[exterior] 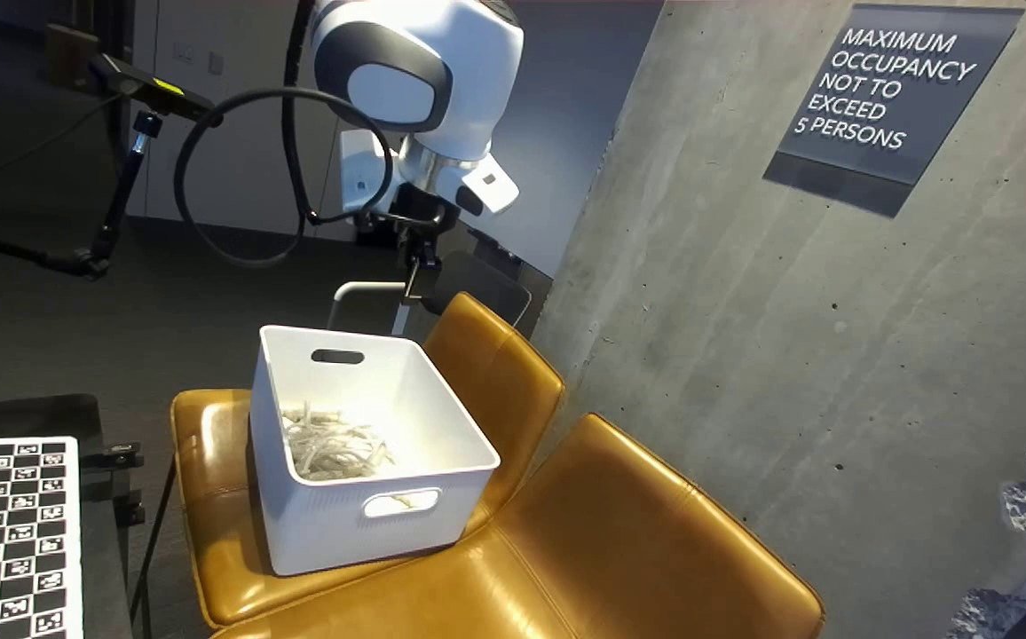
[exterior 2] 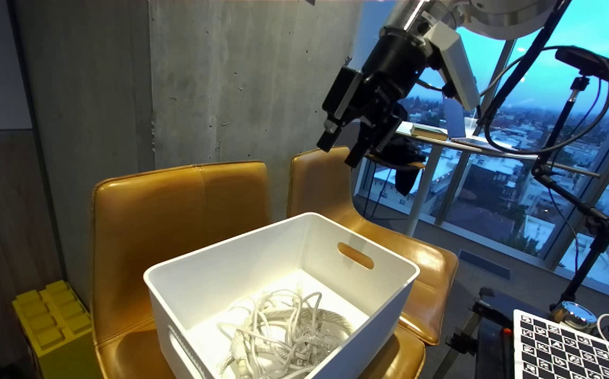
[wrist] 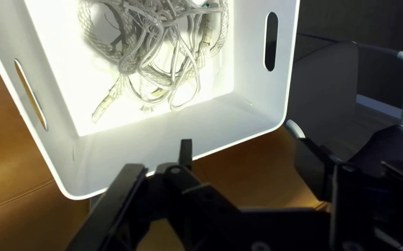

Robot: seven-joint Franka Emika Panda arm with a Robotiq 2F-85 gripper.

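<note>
My gripper (exterior 2: 342,149) hangs in the air above the far side of a white bin (exterior 2: 220,252), apart from it. In the wrist view the black fingers stand spread, open, with nothing between them; the seat behind shows through the gap. A tangle of pale ropes and thin cords (wrist: 166,45) lies on the bin's floor, brightly lit, away from the fingers. In an exterior view the bin (exterior: 371,524) sits on a tan chair, and the fingertips there are small and dark, hard to make out.
Tan leather chairs (exterior: 655,532) stand side by side along a concrete wall (exterior 2: 252,89). A black stand with a camera (exterior 2: 594,63) rises beside the arm, and a cable loops there. Near it lies a checkered marker board (exterior 2: 573,342). A yellow box (exterior 2: 54,321) is on the floor.
</note>
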